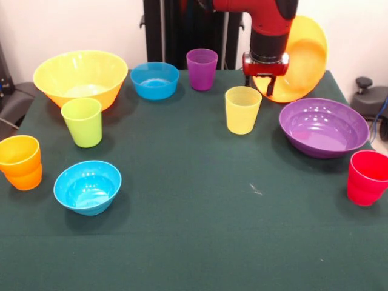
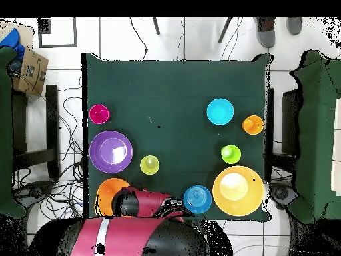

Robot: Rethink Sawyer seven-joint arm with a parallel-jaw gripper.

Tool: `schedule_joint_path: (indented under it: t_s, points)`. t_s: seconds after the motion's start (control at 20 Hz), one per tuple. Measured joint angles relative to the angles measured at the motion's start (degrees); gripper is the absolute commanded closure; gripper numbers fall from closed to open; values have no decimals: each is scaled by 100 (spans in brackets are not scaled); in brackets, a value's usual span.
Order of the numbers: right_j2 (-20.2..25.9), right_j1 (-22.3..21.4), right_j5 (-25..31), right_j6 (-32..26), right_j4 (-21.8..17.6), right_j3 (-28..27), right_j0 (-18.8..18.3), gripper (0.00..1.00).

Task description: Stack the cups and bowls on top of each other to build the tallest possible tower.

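right now we see the gripper [image 1: 265, 77] at the far right of the table [image 1: 194, 242] in the front view, its fingers open beside a large yellow-orange bowl [image 1: 303, 57], which leans tipped on its side with the opening facing us. in the overhead view that same bowl [image 2: 106, 193] shows as an orange disc half hidden under the red arm [image 2: 143, 200], beside the purple bowl [image 2: 110, 151].

nothing is stacked as a tower; every piece sits apart. the wide purple bowl [image 1: 324, 127] rests just in front of the leaning bowl, with the red cup [image 1: 367, 177] near the right edge. the yellow cup [image 1: 242, 109] stands near the middle, just left of the gripper. along the far side we find the purple cup [image 1: 202, 68], a small blue bowl [image 1: 154, 80] and the second large yellow-orange bowl [image 1: 80, 77]. the lime green cup [image 1: 82, 122] stands in front of that bowl, the orange cup [image 1: 21, 161] at the left edge, and another small blue bowl [image 1: 87, 187] nearer us.
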Motion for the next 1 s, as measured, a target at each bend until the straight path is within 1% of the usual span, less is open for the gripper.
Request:
schedule_joint_path:
  t_s: [0.3, 0.5, 0.8, 1.0]
  points:
    - [23, -40, 4, 0, 5, -10, 34, 0]
    - [28, -240, 164, 1, 36, -9, 118, 0]
    - [10, -827, 872, 1, 174, -44, 391, 0]
    - [-29, -1033, 1161, 1, 205, -136, 540, 0]
